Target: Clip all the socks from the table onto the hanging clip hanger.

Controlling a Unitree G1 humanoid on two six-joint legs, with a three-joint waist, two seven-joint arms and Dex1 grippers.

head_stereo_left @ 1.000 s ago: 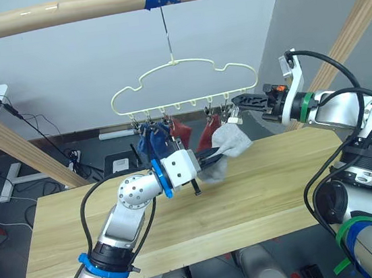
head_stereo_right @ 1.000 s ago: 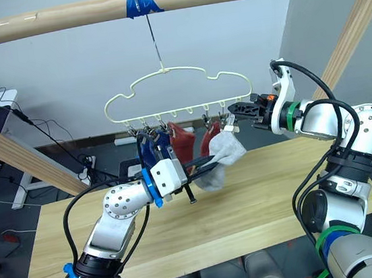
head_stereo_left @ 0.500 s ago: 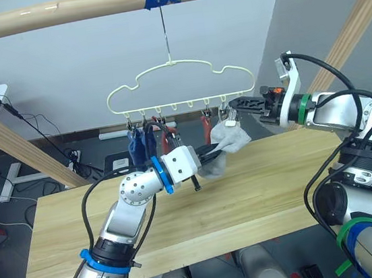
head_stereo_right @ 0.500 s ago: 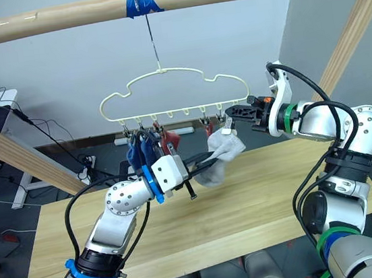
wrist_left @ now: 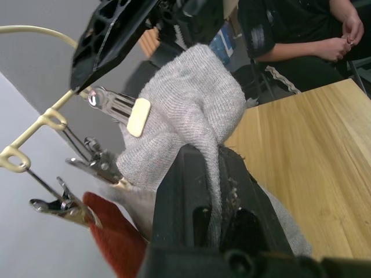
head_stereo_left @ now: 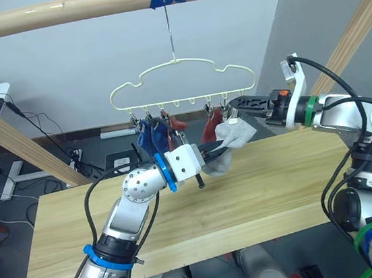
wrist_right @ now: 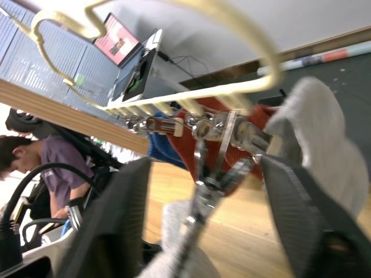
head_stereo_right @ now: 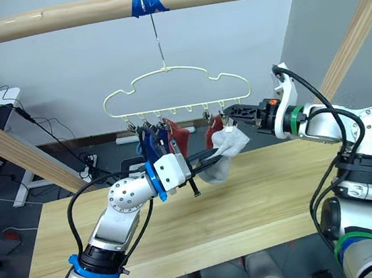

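The pale-yellow clip hanger (head_stereo_left: 182, 84) hangs by its hook from a taped wooden pole. On its clips hang blue socks (head_stereo_left: 150, 135) and two rust-red socks (head_stereo_left: 210, 126). My left gripper (head_stereo_left: 220, 148) is shut on a light grey sock (head_stereo_left: 232, 137) and holds it up under the hanger's right end. A silver clip (wrist_left: 119, 107) lies against that sock's upper edge. My right gripper (head_stereo_left: 236, 104) is level with the clip row at the right end. It is open, and the clip (wrist_right: 211, 150) stands between its fingers (wrist_right: 110, 226).
The long wooden table (head_stereo_left: 279, 182) lies below both arms. Slanted frame poles (head_stereo_left: 10, 143) stand at the left and right. A seated person (wrist_left: 301, 29) is beyond the table's right end.
My right gripper's fingers have spread apart around the end clip. The hanger swung left, then back right. My left gripper still holds the grey sock in much the same place.
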